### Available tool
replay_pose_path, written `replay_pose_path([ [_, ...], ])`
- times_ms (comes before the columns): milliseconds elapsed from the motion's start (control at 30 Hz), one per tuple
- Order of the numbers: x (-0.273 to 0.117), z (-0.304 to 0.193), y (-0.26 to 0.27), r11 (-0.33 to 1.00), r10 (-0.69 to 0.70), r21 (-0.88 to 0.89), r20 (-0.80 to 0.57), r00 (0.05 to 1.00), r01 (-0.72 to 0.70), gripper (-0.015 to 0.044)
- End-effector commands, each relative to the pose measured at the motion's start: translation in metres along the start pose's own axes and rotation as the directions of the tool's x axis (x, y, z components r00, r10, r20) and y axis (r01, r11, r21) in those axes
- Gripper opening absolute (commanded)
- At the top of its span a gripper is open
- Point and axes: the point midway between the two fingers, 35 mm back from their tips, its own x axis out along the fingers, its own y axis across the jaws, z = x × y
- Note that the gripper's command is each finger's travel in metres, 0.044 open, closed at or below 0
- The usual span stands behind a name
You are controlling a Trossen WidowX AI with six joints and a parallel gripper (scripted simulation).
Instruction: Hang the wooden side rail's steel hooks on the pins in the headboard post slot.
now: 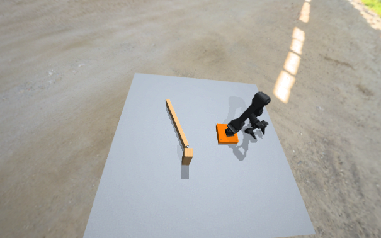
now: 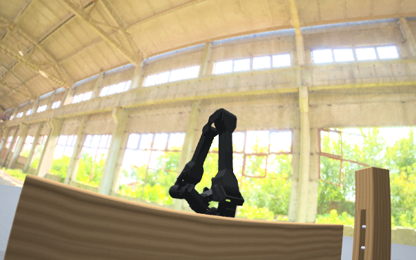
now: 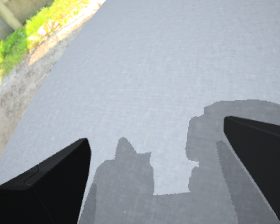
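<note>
The wooden side rail [image 1: 177,123] [image 2: 166,234] lies on its long edge on the table. Its near end in the top view is close to the headboard post [image 1: 188,153] [image 2: 379,206], which stands upright. The exterior view shows a gap between rail and post, and two pins in the post's slot with no hook on them. A small grey bit of hook shows at the rail's end in the top view; the hooks' shape is not clear. My gripper [image 1: 259,136] [image 3: 157,135] is open and empty, over the table's right side, far from rail and post.
The arm's orange base [image 1: 221,138] stands between the gripper and the rail. The grey table [image 1: 148,201] [image 3: 141,75] has its right edge close to the gripper. The arm's shadow falls on the table beneath the fingers.
</note>
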Motion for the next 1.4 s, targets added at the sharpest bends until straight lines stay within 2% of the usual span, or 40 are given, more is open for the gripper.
replay_pose_path([
  [0,-0.001,0.001,0.001,1.000,0.000,0.000,0.000,1.000,0.000,0.0426],
  [167,-0.018,0.022,0.025,1.000,0.001,0.001,0.000,1.000,-0.001,0.0440],
  [400,-0.065,0.089,0.061,1.000,0.002,0.003,-0.001,1.000,-0.002,0.0440],
  [867,-0.125,0.191,0.058,1.000,0.000,0.001,-0.001,1.000,0.000,0.0440],
  [1133,-0.123,0.184,0.061,1.000,0.010,-0.002,-0.005,1.000,-0.010,0.0440],
  [1367,-0.165,0.118,0.071,0.949,0.217,-0.191,-0.188,0.958,-0.253,0.0440],
])
